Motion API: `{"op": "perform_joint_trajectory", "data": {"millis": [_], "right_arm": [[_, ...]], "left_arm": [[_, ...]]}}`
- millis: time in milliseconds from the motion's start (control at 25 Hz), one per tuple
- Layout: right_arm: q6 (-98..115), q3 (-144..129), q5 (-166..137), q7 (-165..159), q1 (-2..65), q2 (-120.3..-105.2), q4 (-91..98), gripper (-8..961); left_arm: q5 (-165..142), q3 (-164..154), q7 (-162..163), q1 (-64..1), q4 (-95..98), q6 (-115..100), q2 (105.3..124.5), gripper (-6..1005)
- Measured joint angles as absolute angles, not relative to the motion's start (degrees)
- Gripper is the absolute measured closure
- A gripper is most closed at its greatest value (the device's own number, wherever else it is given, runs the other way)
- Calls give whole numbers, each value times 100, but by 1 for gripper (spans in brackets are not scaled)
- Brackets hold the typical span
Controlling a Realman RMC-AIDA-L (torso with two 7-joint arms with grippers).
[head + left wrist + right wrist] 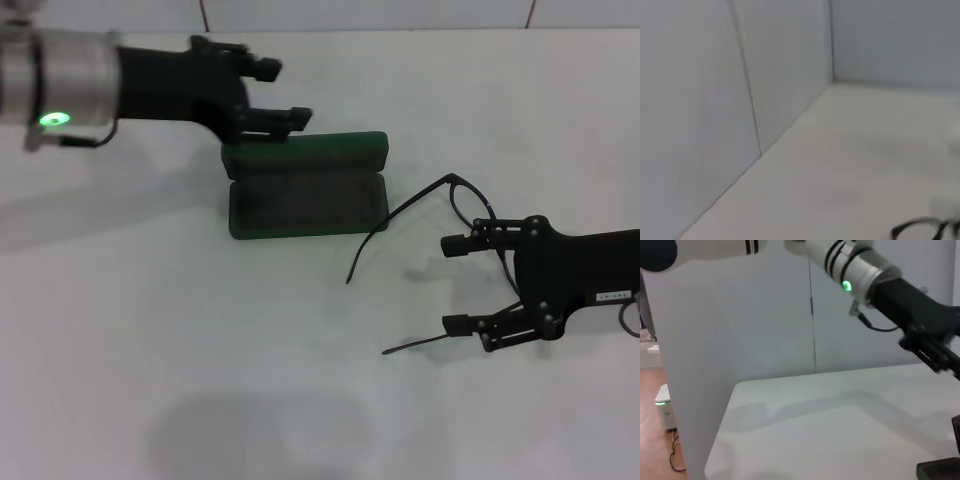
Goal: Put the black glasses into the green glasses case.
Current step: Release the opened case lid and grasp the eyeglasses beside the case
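The green glasses case lies open at the middle back of the white table, lid standing up behind the grey-lined base. A corner of it shows in the right wrist view. The black glasses lie to its right with both temple arms spread toward the case side. My right gripper is open, its two fingers between the temple arms, reaching over and past the lenses. My left gripper is open, held above the case's back left corner. A piece of the black frame shows in the left wrist view.
The white table is ringed by pale walls at the back. My left arm crosses the right wrist view above the table.
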State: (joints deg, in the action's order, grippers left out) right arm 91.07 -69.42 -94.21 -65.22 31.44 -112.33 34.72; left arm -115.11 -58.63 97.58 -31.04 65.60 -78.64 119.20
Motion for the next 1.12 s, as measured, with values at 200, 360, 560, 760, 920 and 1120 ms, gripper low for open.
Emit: {"op": "perform_joint_trajectory", "data": {"millis": [200,360,560,760,920,1120], "right_arm": [[9125,-6932,-9419,-6789,3146,-11175,3482,95],[9108,-6870,-9409,-7186,3126,-11103,3621,95],[9120,-6563,-9461,-7999,3120,-10922,3753,95],[9076,-6296,-9892,-9196,3236,-10719,4067,96],[9058,-5962,-10891,-11031,3550,-10648,4630,98],[9273,-5842,-12100,-13116,4182,-10565,5000,101]], "left_arm": [[-10885,-4867,8867,-2822,5603,-9270,11635,279],[-10623,-4565,7978,-2304,5059,-9717,11468,190],[-10763,-4499,7405,-1659,4992,-9889,11469,124],[-11044,-4477,7309,-1375,4861,-9952,11484,125],[-11107,-4491,7183,-1291,4817,-9962,11502,126],[-11322,-4498,7167,-1336,4808,-9967,11505,127]]}}
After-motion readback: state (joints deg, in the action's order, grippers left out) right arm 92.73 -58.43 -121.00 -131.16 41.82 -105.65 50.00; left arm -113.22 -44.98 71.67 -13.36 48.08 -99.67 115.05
